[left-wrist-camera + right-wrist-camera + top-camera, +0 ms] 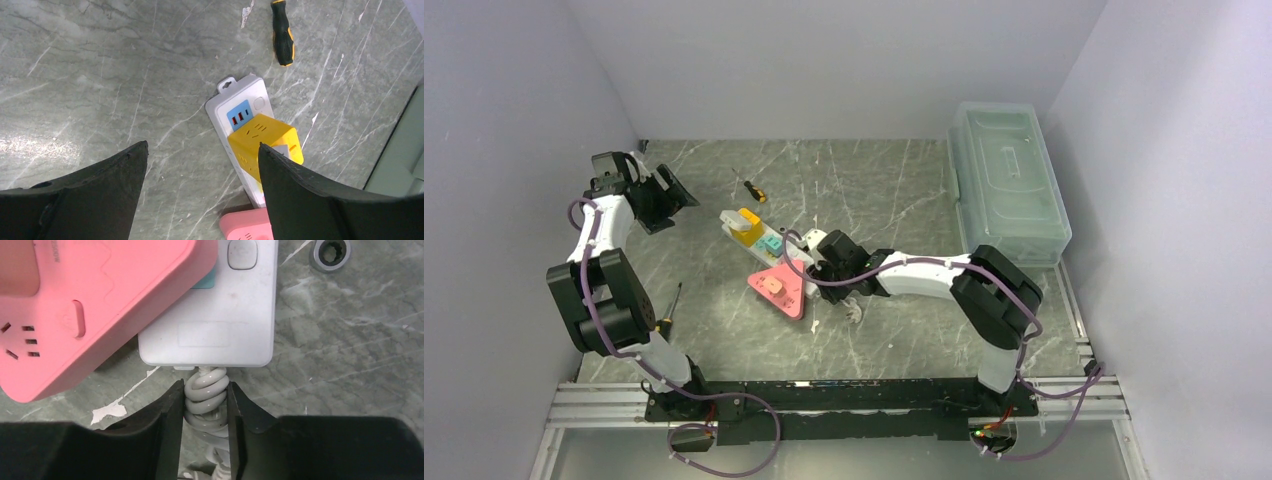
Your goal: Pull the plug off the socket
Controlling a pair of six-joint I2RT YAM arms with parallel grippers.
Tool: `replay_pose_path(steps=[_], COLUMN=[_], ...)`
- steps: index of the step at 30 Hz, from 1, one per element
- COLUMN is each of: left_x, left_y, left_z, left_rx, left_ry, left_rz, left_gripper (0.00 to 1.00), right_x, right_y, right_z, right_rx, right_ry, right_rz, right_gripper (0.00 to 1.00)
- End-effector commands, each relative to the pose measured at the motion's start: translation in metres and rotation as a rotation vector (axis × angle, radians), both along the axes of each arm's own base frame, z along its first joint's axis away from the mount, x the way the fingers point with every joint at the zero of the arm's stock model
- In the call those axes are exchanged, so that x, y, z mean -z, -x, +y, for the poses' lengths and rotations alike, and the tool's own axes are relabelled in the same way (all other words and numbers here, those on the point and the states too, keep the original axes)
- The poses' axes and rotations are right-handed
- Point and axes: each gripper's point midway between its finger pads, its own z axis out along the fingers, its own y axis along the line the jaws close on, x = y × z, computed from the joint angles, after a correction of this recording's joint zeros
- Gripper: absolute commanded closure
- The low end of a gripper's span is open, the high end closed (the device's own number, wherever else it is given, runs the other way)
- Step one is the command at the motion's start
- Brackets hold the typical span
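Two tools: you have one low at the strip's near end and one high over its far end.
Right tool (204,390): its fingers press both sides of the coiled white cord (206,407) just where it leaves the strip, clamped on it. I judge this is an anchor, so the strip cannot lift.
Pink triangular adapter (90,300): seated on the strip just past the cord end, overhanging one long edge.
Power strip (220,112): flat on the counter (75,75), slanting away between your arms.
Yellow cube adapter (262,137): plugged in near the far end beside the blue USB face. It is likely the plug to pull.
Left tool (202,146): fingers spread wide, gripping nothing. The cube sits by one finger, so you must shift sideways to straddle it.
Screwdriver (283,35): beyond the strip's far end, not touching it.
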Motion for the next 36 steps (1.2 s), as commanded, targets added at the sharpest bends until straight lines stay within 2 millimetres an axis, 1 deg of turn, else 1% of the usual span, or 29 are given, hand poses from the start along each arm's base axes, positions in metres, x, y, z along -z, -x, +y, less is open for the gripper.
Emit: replay_pose_path(steps=[1, 2, 3, 5, 9, 11, 13, 16, 17, 19, 21, 22, 25, 26, 27, 29, 32, 34, 36], left_x=[-0.013, -0.013, -0.012, -0.012, -0.013, -0.014, -0.017, -0.022, -0.025, -0.030, -0.038, -0.042, -0.048, -0.049, -0.049, -0.048, -0.045, -0.043, -0.038], left_y=[-0.009, -0.008, -0.008, -0.007, -0.007, -0.006, -0.006, -0.002, 0.000, 0.005, 0.009, 0.010, 0.013, 0.013, 0.012, 0.013, 0.013, 0.013, 0.012], left_z=[-0.002, -0.002, -0.002, -0.004, -0.013, -0.020, -0.031, -0.053, -0.060, -0.073, -0.083, -0.086, -0.090, -0.090, -0.091, -0.091, -0.088, -0.089, -0.091], left_rx=[0.014, 0.013, 0.012, 0.012, 0.034, 0.049, 0.073, 0.129, 0.147, 0.176, 0.201, 0.208, 0.212, 0.211, 0.211, 0.210, 0.199, 0.198, 0.202], left_ry=[0.009, 0.007, 0.008, 0.016, 0.039, 0.049, 0.064, 0.075, 0.079, 0.100, 0.131, 0.145, 0.166, 0.168, 0.169, 0.163, 0.147, 0.144, 0.137], left_rz=[-0.049, -0.048, -0.047, -0.050, -0.056, -0.062, -0.072, -0.082, -0.088, -0.102, -0.128, -0.141, -0.162, -0.167, -0.167, -0.162, -0.159, -0.155, -0.143], left_gripper=[0.16, 0.16, 0.16, 0.16, 0.16, 0.16, 0.16, 0.16, 0.16, 0.16, 0.15, 0.15, 0.15, 0.15, 0.15, 0.15, 0.15, 0.15, 0.15], right_x=[-0.018, -0.018, -0.017, -0.017, -0.016, -0.012, -0.011, -0.012, -0.012, -0.015, -0.023, -0.030, -0.063, -0.076, -0.095, -0.121, -0.145, -0.156, -0.159], right_y=[-0.007, -0.007, -0.005, 0.002, 0.024, 0.040, 0.056, 0.079, 0.086, 0.095, 0.097, 0.096, 0.084, 0.079, 0.071, 0.054, 0.028, 0.012, 0.000], right_z=[0.009, 0.004, -0.002, -0.016, -0.048, -0.068, -0.080, -0.089, -0.091, -0.095, -0.099, -0.100, -0.097, -0.093, -0.083, -0.069, -0.038, -0.015, 0.012], right_rx=[0.048, 0.080, 0.112, 0.171, 0.309, 0.392, 0.443, 0.489, 0.498, 0.517, 0.533, 0.535, 0.514, 0.485, 0.449, 0.376, 0.284, 0.217, 0.120], right_ry=[-0.050, -0.035, -0.022, -0.011, 0.015, 0.035, 0.029, -0.003, -0.010, -0.017, -0.031, -0.039, -0.074, -0.086, -0.116, -0.127, -0.134, -0.156, -0.196], right_rz=[-0.035, -0.039, -0.039, -0.031, -0.016, 0.009, 0.035, 0.082, 0.093, 0.103, 0.098, 0.088, 0.012, -0.022, -0.066, -0.165, -0.290, -0.374, -0.430], right_gripper=[0.76, 0.83, 0.87, 0.90, 0.94, 0.95, 0.95, 0.93, 0.86, 0.65, 0.44, 0.37, 0.20, 0.15, 0.13, 0.11, 0.11, 0.11, 0.11])
